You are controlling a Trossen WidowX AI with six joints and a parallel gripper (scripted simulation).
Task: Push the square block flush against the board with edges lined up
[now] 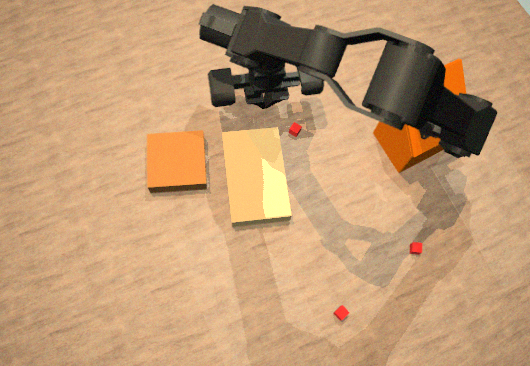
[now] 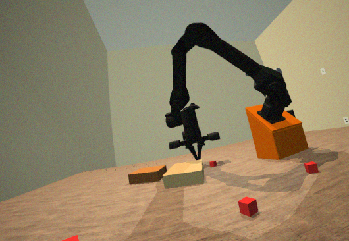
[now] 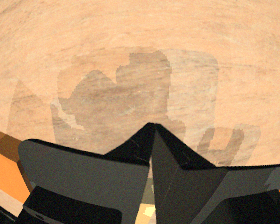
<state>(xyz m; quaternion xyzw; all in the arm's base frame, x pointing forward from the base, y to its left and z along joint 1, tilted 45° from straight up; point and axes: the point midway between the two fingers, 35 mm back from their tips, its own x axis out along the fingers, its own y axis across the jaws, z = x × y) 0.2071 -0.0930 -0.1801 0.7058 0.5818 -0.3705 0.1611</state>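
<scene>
The orange square block (image 1: pixel 176 159) (image 2: pixel 147 174) (image 3: pixel 11 175) lies flat to the left of the yellow board (image 1: pixel 247 182) (image 2: pixel 184 177). A narrow strip of table shows between them in the top view, slightly wider toward the near end. The board is turned slightly relative to the block. Their far edges are roughly level. My gripper (image 1: pixel 265 105) (image 2: pixel 198 159) (image 3: pixel 153 128) is shut and empty, pointing down just beyond the board's far end. Whether the tips touch the board cannot be told. In the wrist view the fingers hide most of the board.
A small red cube (image 1: pixel 295 129) (image 2: pixel 213 163) lies close to the board's right side, near its far end. Two more red cubes (image 1: pixel 416 248) (image 1: pixel 341 312) lie to the right and toward the front. The orange arm base (image 2: pixel 291 143) stands at the right.
</scene>
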